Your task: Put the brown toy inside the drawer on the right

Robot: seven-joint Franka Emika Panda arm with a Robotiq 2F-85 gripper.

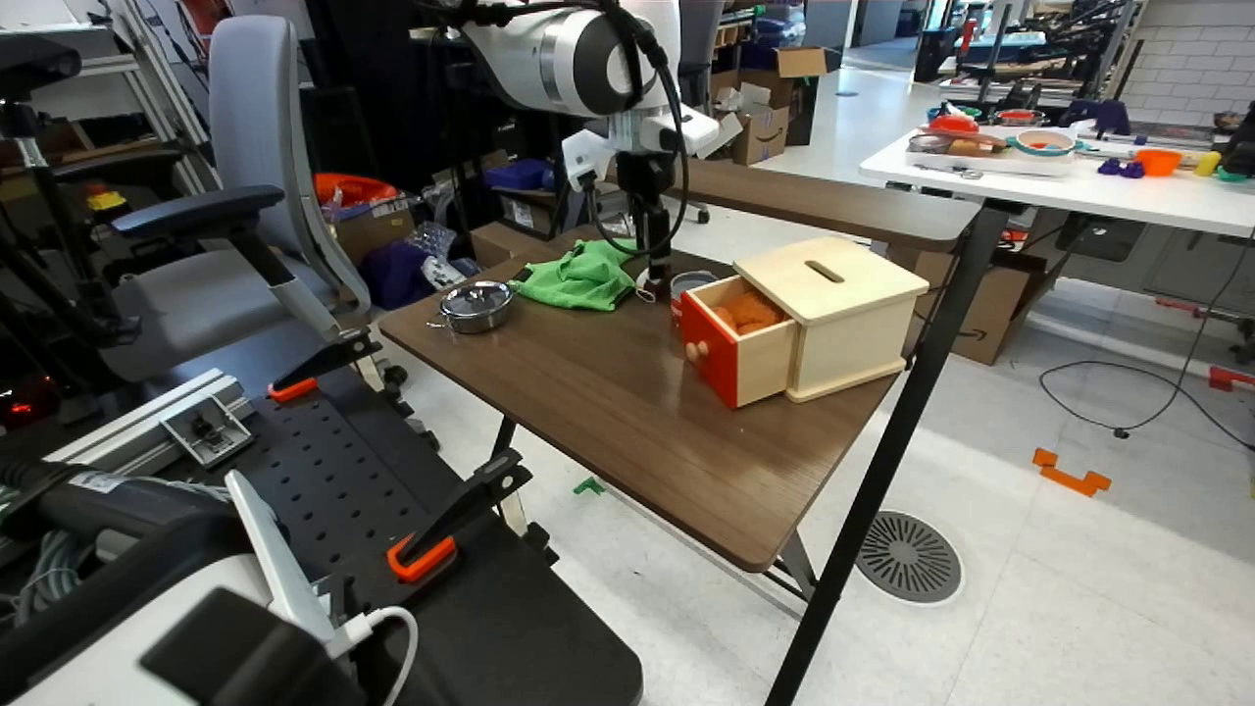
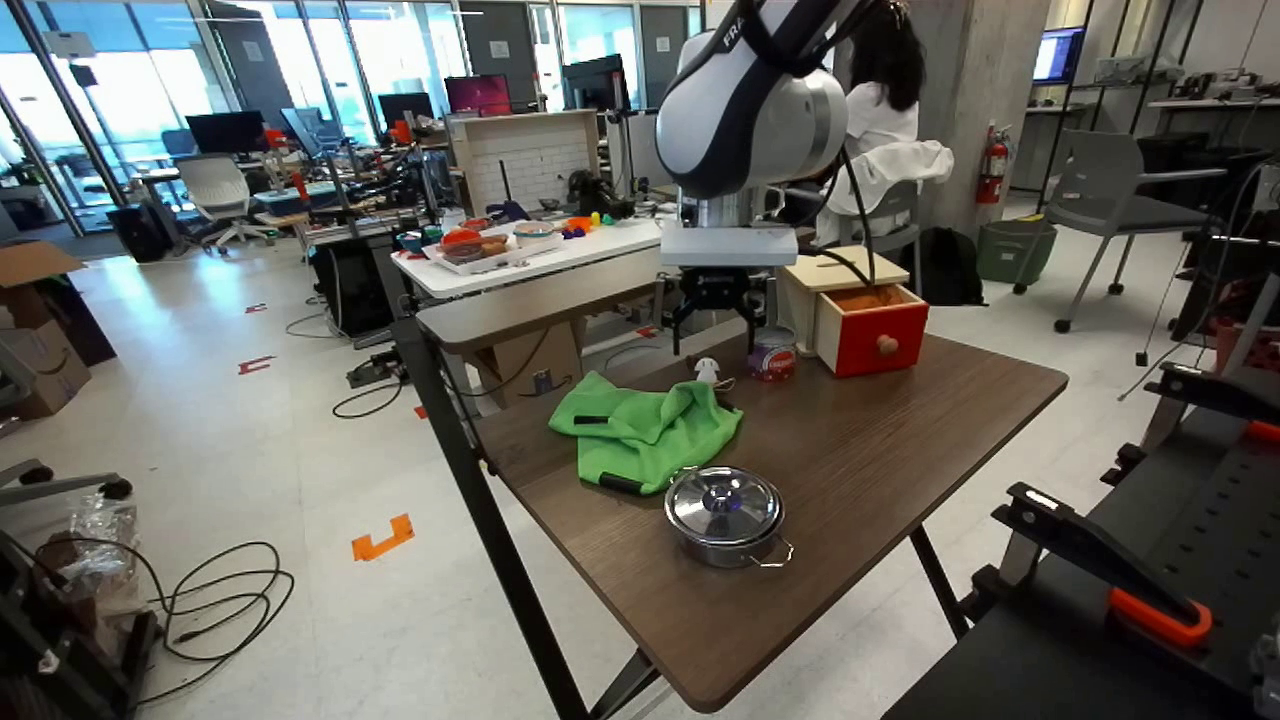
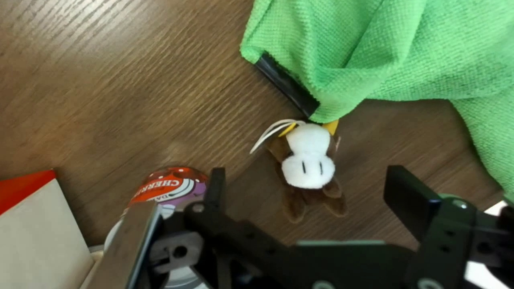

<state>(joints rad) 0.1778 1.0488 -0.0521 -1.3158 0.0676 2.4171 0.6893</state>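
Note:
The brown toy [image 3: 309, 168], a small plush with a white muzzle, yellow bits and a white string, lies on the table beside the green cloth. It also shows in an exterior view [image 2: 707, 372]. My gripper [image 3: 307, 176] is open and empty above it, with the toy between the two fingers in the wrist view. The gripper also shows in both exterior views [image 1: 655, 279] [image 2: 714, 343]. The red-fronted drawer [image 1: 710, 345] [image 2: 872, 338] of the light tan wooden box is pulled open, and a fuzzy orange item [image 1: 750, 312] lies inside. Part of the drawer shows in the wrist view [image 3: 36, 237].
A green cloth [image 2: 650, 425] touches or nearly touches the toy. A can with a red and purple label [image 2: 772, 355] stands between the toy and the drawer, close to one finger in the wrist view. A lidded steel pot [image 2: 725, 515] stands near the table edge.

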